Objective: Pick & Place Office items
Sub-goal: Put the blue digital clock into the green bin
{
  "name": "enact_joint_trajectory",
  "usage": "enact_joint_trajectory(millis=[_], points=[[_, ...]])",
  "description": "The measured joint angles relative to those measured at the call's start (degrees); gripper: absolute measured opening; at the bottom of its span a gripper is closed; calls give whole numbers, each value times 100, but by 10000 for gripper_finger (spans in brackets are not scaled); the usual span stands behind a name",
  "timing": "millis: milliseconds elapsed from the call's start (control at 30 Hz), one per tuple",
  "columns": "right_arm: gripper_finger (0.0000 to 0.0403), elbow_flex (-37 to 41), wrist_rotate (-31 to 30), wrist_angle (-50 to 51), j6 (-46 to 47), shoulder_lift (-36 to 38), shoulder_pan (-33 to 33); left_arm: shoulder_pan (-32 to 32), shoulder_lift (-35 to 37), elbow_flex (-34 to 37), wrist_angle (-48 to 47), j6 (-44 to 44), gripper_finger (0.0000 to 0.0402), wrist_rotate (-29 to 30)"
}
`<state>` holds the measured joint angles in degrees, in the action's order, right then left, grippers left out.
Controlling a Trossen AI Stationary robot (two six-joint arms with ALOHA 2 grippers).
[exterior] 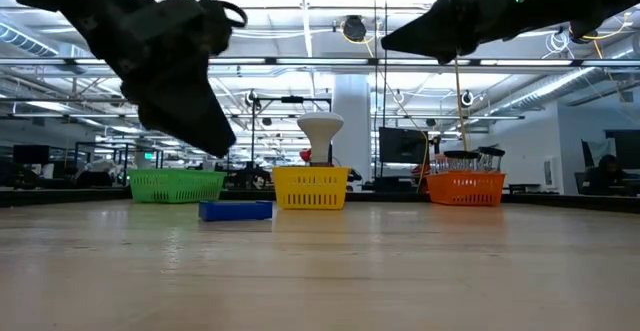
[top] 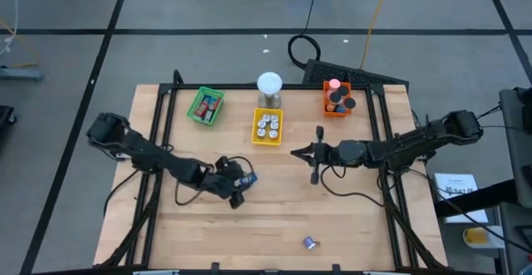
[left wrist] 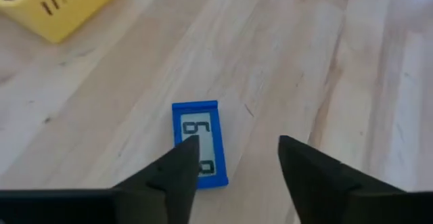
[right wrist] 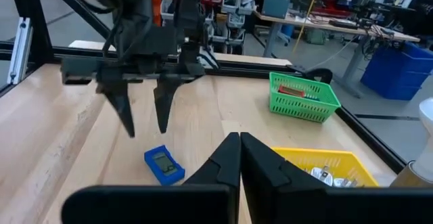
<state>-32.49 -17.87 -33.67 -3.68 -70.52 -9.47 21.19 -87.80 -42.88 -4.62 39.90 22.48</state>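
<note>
With its fingers spread above the blue rectangular piece [left wrist: 199, 143], the left end effector [left wrist: 237, 166] should centre over it and descend straight to the desk [top: 274, 200]; the right end effector [right wrist: 239, 158] waits pressed together.

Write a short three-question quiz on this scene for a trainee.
1. True or false: the left gripper is holding the blue rectangular piece.
2. Which tray holds the silvery-white round bits? A green tray; B yellow tray; C orange tray
3. Fill in: the right gripper has its fingers ____.

Key: 1 false, it lies on the table under open fingers; 2 B; 3 shut.
</note>
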Motion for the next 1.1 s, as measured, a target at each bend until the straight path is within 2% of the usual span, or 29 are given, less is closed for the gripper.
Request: enact_joint_trajectory(millis=[133,267,467,667,967,1100], points=[[2,-1,4,-14,0,0,0,-67,-492,-313,-43,67,237,-11],[1,-2,2,5,0,-1,0,-124,-845,-647,-491,32,262,-4],[1,-2,4,12,2,0,0,-263,-1151,-756,-615,-12,274,-1],[1,-2,9,11,2,0,0,-323,-1360,-752,-648,-26,251,-38],[1,-4,13,15,2,0,0,-322,-1397,-753,-1014,-230,166,-31],[1,-4,13,20,2,0,0,-329,-1378,-756,-1076,-418,152,0]])
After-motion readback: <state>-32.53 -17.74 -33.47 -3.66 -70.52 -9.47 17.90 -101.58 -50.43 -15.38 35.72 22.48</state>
